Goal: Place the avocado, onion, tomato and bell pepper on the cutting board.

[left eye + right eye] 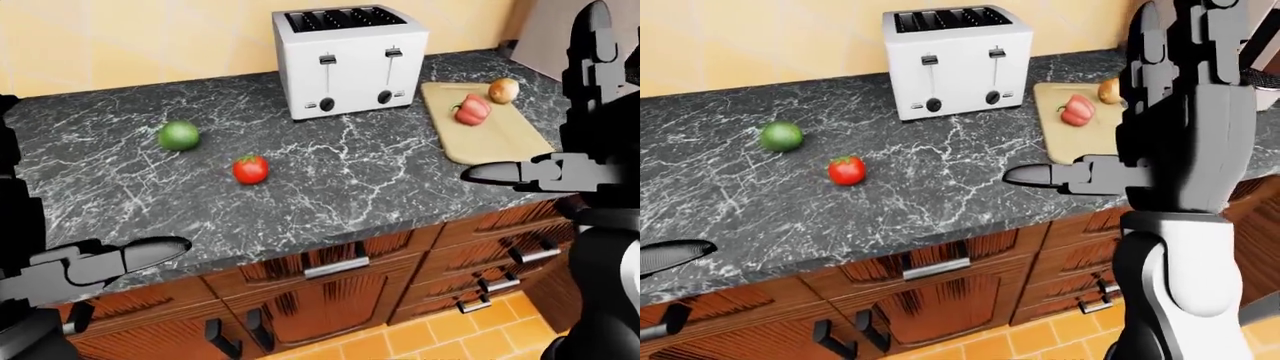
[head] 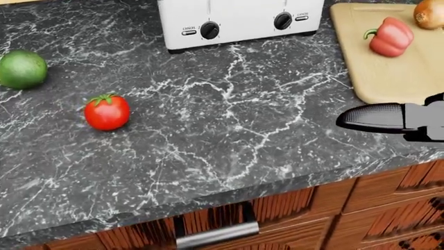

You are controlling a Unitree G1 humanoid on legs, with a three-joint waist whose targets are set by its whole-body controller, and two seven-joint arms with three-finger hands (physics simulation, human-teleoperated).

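Observation:
The green avocado (image 1: 179,136) and the red tomato (image 1: 250,169) lie apart on the dark marble counter (image 1: 330,187), left of centre in the left-eye view. The wooden cutting board (image 1: 500,139) lies at the right, with the red bell pepper (image 1: 472,109) and the brown onion (image 1: 503,90) on it. My right hand (image 1: 556,171) hovers open and empty over the counter's near edge beside the board, fingers pointing up and thumb pointing left. My left hand (image 1: 110,262) is open and empty at the lower left, over the counter's edge.
A white four-slot toaster (image 1: 348,60) stands at the top centre, between the avocado and the board. A yellow wall runs behind the counter. Wooden drawers and cabinet doors (image 1: 330,292) sit below the counter edge, above an orange tiled floor.

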